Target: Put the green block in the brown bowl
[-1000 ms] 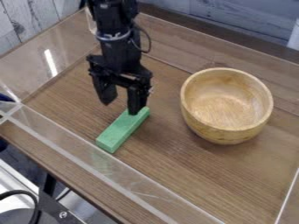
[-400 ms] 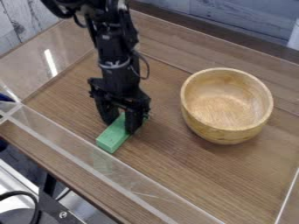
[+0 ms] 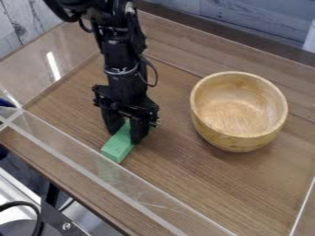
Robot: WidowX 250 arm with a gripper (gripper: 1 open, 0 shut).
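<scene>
The green block lies flat on the wooden table, left of the brown bowl, pointing diagonally toward the front left. My gripper points straight down over the block's far end, with one black finger on each side of it. The fingers cover that end, so only the near half of the block shows. I cannot make out whether the fingers press on the block or stand just off it. The bowl sits upright and empty, well to the right of the gripper.
A clear plastic wall runs along the front left edge of the table, close to the block's near end. A pale wall with planks stands behind the table at the upper left.
The gripper has come down from above the block until its fingers straddle the far end. The fingers look slightly closer together than half a second ago. Block and bowl have not moved.
</scene>
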